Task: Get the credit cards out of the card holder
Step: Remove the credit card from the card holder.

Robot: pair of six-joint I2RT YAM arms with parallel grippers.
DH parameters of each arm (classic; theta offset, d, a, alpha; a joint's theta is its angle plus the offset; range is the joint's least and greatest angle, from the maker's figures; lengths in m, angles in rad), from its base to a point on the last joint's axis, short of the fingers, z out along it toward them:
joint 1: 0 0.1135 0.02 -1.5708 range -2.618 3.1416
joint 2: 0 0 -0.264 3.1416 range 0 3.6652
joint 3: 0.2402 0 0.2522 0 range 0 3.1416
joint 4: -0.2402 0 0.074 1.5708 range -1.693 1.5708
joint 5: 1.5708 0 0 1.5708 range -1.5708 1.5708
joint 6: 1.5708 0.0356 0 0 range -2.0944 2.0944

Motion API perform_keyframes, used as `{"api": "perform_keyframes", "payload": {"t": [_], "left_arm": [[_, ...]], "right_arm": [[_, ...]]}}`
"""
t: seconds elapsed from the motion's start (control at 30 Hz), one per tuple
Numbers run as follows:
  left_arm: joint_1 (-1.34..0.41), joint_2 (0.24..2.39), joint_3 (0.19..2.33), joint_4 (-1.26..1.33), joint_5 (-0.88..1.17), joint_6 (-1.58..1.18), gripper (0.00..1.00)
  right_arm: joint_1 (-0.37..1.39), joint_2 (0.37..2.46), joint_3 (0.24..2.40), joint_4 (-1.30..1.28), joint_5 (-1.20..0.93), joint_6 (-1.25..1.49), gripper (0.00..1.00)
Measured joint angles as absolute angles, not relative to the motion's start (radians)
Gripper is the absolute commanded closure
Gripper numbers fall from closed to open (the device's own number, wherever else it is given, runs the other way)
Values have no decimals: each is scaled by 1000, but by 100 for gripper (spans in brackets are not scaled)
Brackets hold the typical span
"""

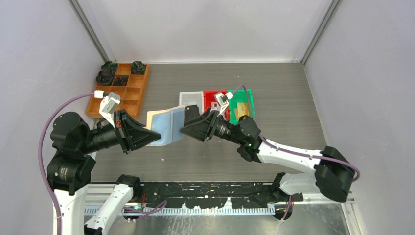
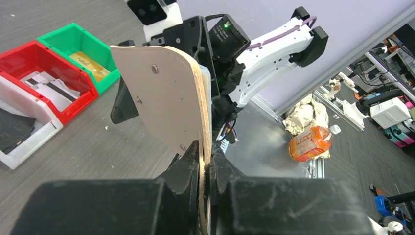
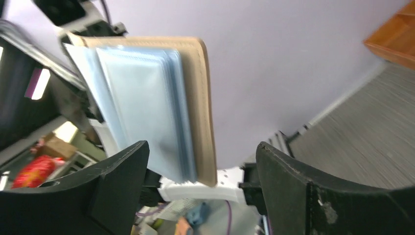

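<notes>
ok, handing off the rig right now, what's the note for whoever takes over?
Left gripper: shut on the wallet edge, holding it aloft.
Right gripper: open, facing the wallet's pockets, gripping nothing.
Cards: gold card in the green bin, white cards in the red bin, black card in the white bin.
Done: those cards are out.
Left: no card that I can make out in the pockets the right wrist view shows. Check the rest and pull any remaining.
</notes>
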State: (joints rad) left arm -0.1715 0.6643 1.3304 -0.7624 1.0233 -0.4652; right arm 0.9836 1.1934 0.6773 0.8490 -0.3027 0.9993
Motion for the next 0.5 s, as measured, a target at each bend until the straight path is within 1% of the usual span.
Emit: {"api": "perform_keyframes", "payload": {"t": [0.07, 0.17, 0.33, 0.37, 0.4, 0.47, 0.5], "left_arm": [[-171, 664, 1330, -760, 1024, -466, 100], [-171, 664, 1330, -760, 1024, -466, 100], [-171, 661, 1333, -763, 1017, -456, 100], [-171, 661, 1333, -767, 1011, -449, 100], [-171, 661, 1333, -771, 1002, -440, 96], [-172, 659, 1332, -774, 979, -431, 74], [-172, 657, 1328, -775, 973, -427, 64]], "right_arm": [[975, 1248, 677, 981, -324, 1069, 25], [968, 1304, 679, 1149, -355, 1166, 41], [965, 1312, 683, 1265, -395, 1251, 84], [965, 1298, 683, 1264, -400, 1257, 90], [965, 1275, 683, 1249, -403, 1252, 94], [967, 1200, 683, 1154, -406, 1210, 99], [970, 1154, 688, 1080, -404, 1178, 99]]}}
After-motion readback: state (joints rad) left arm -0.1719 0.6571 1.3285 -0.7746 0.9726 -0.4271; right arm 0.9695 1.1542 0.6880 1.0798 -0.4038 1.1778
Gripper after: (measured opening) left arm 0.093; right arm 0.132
